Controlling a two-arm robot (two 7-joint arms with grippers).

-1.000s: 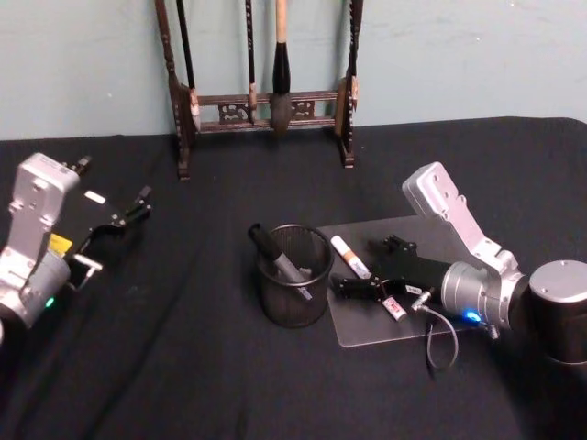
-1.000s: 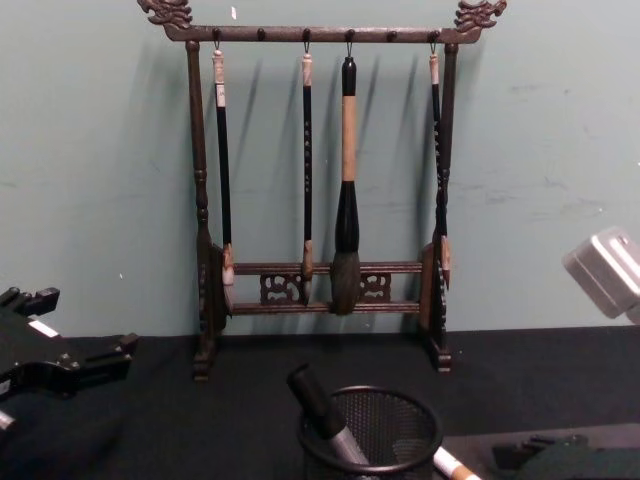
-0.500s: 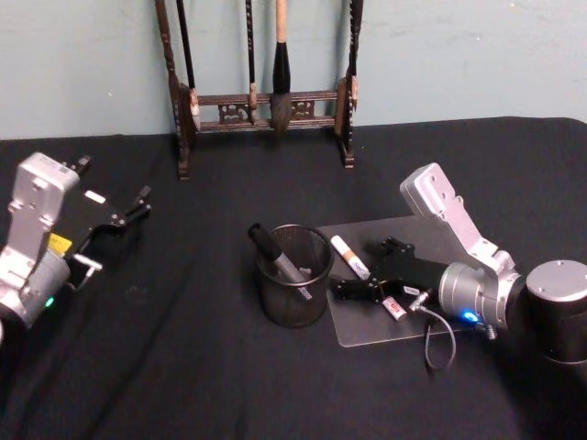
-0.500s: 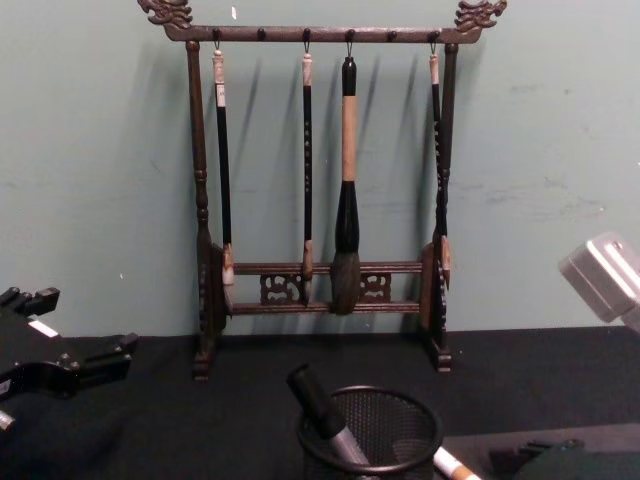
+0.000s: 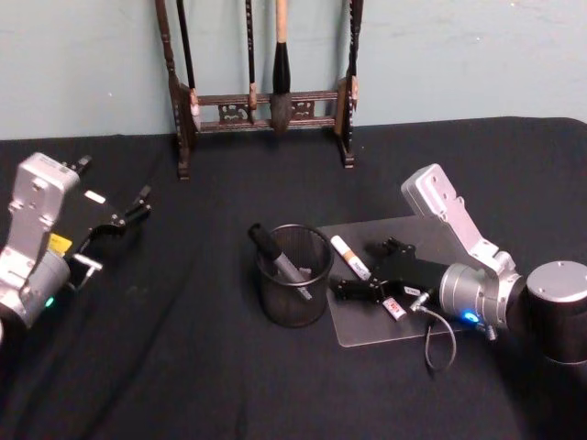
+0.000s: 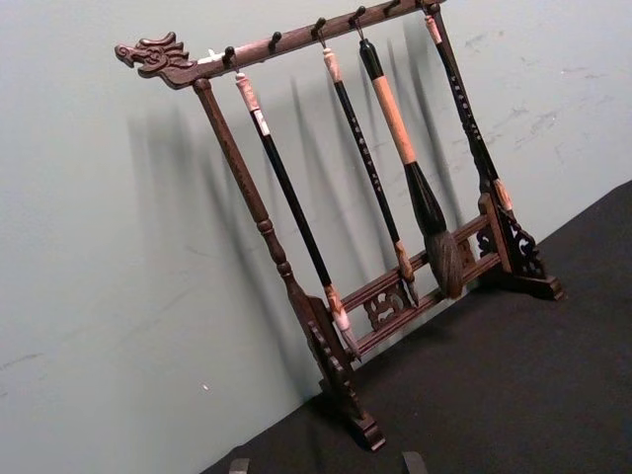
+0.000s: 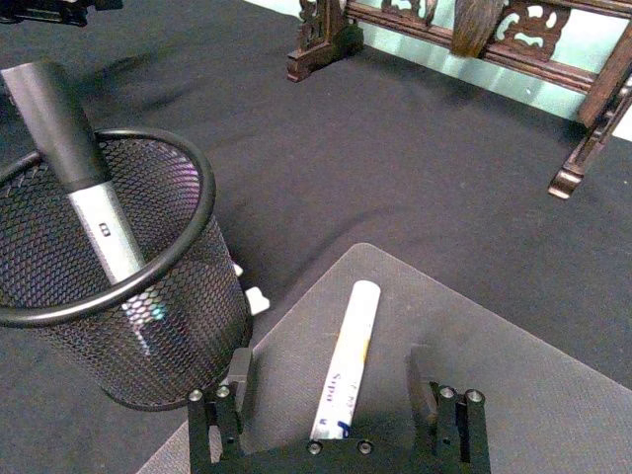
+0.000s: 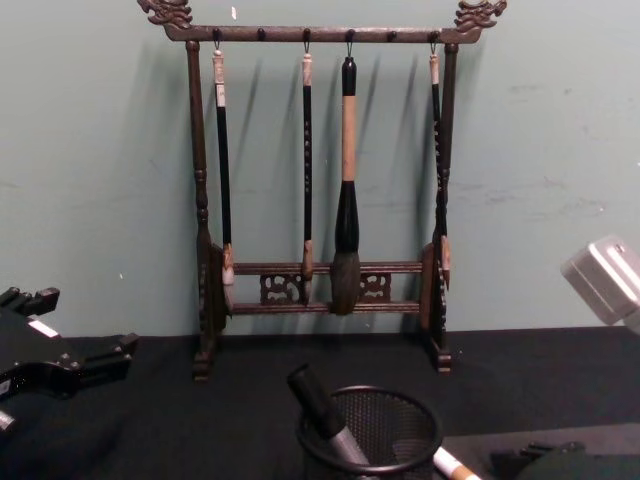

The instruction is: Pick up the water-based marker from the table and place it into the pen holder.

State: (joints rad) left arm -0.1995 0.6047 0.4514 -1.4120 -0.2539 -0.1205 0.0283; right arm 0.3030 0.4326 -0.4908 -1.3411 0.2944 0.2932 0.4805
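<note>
The water-based marker (image 5: 350, 257), white with an orange band, lies on a grey mat (image 5: 367, 328) just right of the pen holder (image 5: 293, 275). The holder is a black wire-mesh cup with a black-capped grey marker (image 5: 275, 255) leaning inside it. My right gripper (image 5: 356, 269) is low over the mat and open. In the right wrist view its fingers (image 7: 240, 375) stand on either side of the marker's (image 7: 346, 360) near end without touching it, and the pen holder (image 7: 118, 286) is close by. My left gripper (image 5: 138, 205) is parked at the far left, open and empty.
A tall dark wooden brush rack (image 5: 266, 101) with hanging brushes stands at the back of the black table, against the wall. A small white piece (image 7: 252, 296) lies by the holder's base. A cable (image 5: 440, 344) loops off my right wrist over the mat's corner.
The right arm has shifted very slightly over the mat. The marker, the holder and the left arm have stayed where they were.
</note>
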